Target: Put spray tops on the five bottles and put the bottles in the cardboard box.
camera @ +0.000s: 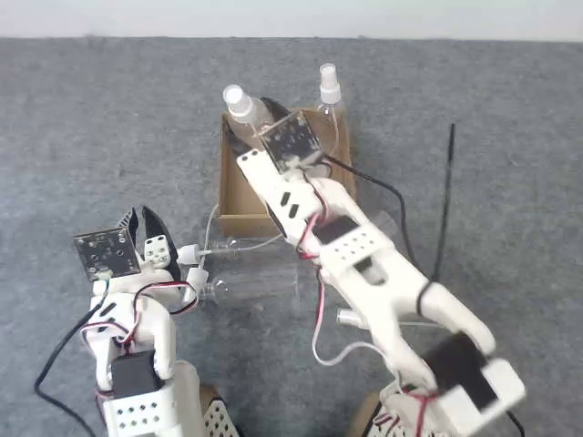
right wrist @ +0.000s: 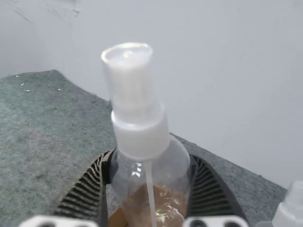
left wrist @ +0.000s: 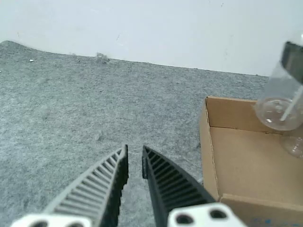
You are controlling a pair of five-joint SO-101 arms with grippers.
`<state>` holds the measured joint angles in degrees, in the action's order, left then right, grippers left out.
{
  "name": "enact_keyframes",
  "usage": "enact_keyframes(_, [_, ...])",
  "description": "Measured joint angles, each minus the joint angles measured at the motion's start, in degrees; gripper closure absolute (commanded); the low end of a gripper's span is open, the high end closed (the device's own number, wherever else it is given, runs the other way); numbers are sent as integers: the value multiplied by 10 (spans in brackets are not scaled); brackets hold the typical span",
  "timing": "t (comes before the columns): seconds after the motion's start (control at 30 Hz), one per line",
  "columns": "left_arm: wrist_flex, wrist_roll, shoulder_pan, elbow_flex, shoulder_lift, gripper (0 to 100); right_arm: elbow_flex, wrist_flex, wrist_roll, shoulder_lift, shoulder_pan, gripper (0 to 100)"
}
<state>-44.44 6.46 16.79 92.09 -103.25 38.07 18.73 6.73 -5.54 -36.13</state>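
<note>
My right gripper [camera: 255, 123] is shut on a clear bottle with a white spray top [camera: 240, 102], holding it upright over the far left corner of the cardboard box [camera: 221, 173]. The right wrist view shows the bottle [right wrist: 142, 142] between both fingers. A second capped bottle [camera: 330, 89] stands at the box's far right corner. In front of the box lie a loose spray top [camera: 189, 253] and an uncapped bottle [camera: 255, 278]. My left gripper [camera: 144, 221] is held up beside them, slightly open with nothing in it [left wrist: 135, 163].
Another clear bottle [camera: 351, 319] lies partly under the right arm. A black cable [camera: 383, 187] and a thin black rod [camera: 446, 200] run along the right side. Grey carpet stretches bare to the left of the box [left wrist: 208, 137].
</note>
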Motion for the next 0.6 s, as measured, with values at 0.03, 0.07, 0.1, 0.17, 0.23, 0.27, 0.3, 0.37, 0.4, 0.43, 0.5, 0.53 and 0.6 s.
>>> enact_keyframes(0.03, [0, 0, 0, 0, 0, 960, -14, 1, 0, 17, 0, 991])
enact_keyframes(0.07, [0, 0, 0, 0, 0, 959, -28, 1, 0, 34, -1, 991])
enact_keyframes(0.1, [0, 0, 0, 0, 0, 959, -41, 2, 0, 51, -1, 991])
enact_keyframes(0.17, [0, 0, 0, 0, 0, 959, -66, 3, 0, 84, 0, 991])
enact_keyframes(0.23, [0, 0, 0, 0, 0, 959, -91, 3, -2, 113, -1, 991])
enact_keyframes(0.27, [0, 0, 0, 0, 0, 959, -104, 3, -15, 127, -1, 991])
enact_keyframes(0.3, [0, 0, 0, 0, 0, 959, -119, 3, -32, 138, -1, 991])
enact_keyframes(0.37, [0, 0, 0, 0, 0, 959, -147, 3, -69, 161, -1, 991])
enact_keyframes(0.4, [0, 0, 0, 0, 0, 959, -158, 3, -84, 173, -1, 991])
enact_keyframes(0.43, [0, 0, 0, 0, 0, 959, -166, 3, -92, 186, -1, 991])
enact_keyframes(0.5, [0, 0, 0, 0, 0, 959, -178, 3, -100, 207, -1, 991])
enact_keyframes(0.53, [0, 0, 0, 0, 0, 959, -183, 3, -102, 217, -1, 991])
enact_keyframes(0.6, [0, 0, 0, 0, 0, 959, -200, 3, -103, 238, 0, 990])
